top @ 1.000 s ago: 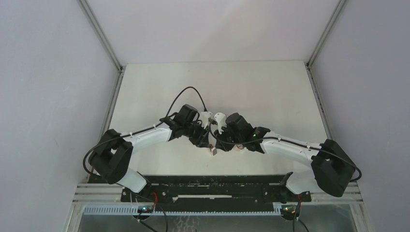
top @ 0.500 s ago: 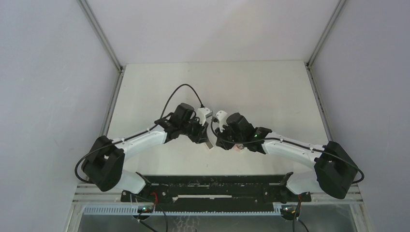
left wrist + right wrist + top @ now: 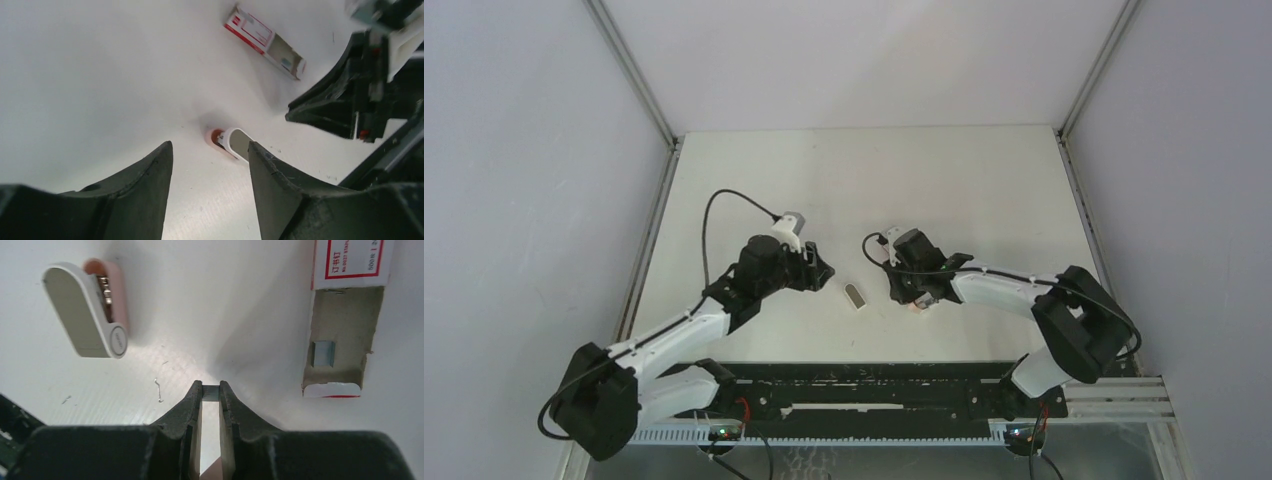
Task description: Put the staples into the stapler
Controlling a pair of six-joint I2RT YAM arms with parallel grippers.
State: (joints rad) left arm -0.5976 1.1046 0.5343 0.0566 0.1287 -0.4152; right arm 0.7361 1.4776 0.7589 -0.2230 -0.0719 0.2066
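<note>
The stapler, white on top with a pink base, lies open on the table. It also shows in the top view and in the left wrist view. My right gripper is shut on a short grey strip of staples, to the right of the stapler. The staple box lies open with another grey staple block inside. My left gripper is open and empty, left of the stapler.
A loose bent staple lies on the table between the stapler and my right fingers. The staple box also shows far off in the left wrist view, beside the black right arm.
My left arm has drawn back to the left, away from the stapler, which now lies alone on the table. My right gripper stays low beside it.
</note>
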